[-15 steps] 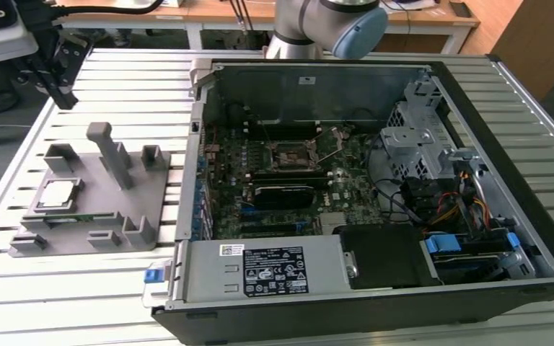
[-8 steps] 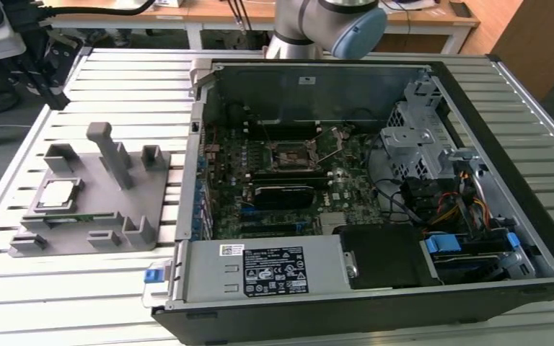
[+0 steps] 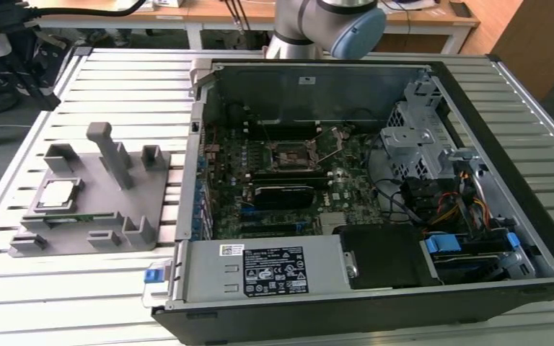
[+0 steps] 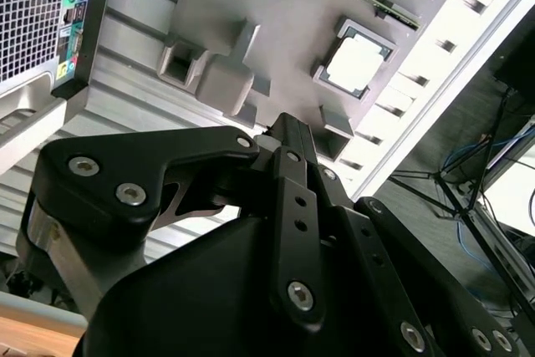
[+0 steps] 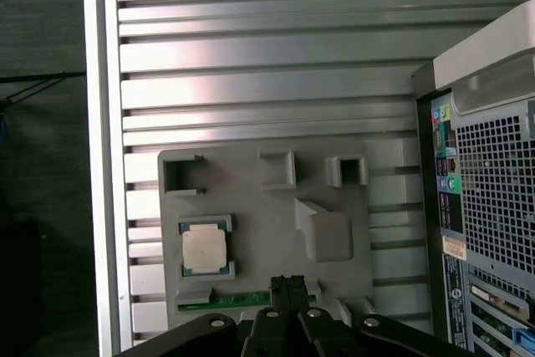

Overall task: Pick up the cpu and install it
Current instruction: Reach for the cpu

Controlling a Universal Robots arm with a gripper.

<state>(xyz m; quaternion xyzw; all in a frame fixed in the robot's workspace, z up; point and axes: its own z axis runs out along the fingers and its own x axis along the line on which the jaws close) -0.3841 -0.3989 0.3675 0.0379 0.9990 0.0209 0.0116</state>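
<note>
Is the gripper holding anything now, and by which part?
Nothing is held. The gripper is empty; the cpu lies in the grey holder.

Ribbed aluminium table (image 3: 113, 79), wooden desks (image 3: 219, 9) behind, dark floor (image 5: 42, 165) alongside.

This is looking like a robotics lab or test workshop. A robot arm (image 3: 330, 25) is standing at the back of a slotted metal counter (image 3: 113, 72), where a desktop computer (image 3: 383, 303) is lying opened, its board and wiring exposed. Beside it a grey moulded holder (image 3: 128, 209) is carrying a cpu (image 3: 58, 193) in a pocket. Wooden desks (image 3: 229, 11) are lining the background, and beyond the counter a stand's legs (image 4: 422, 186) and loose cables (image 4: 472, 156) are sitting on the floor.
</note>
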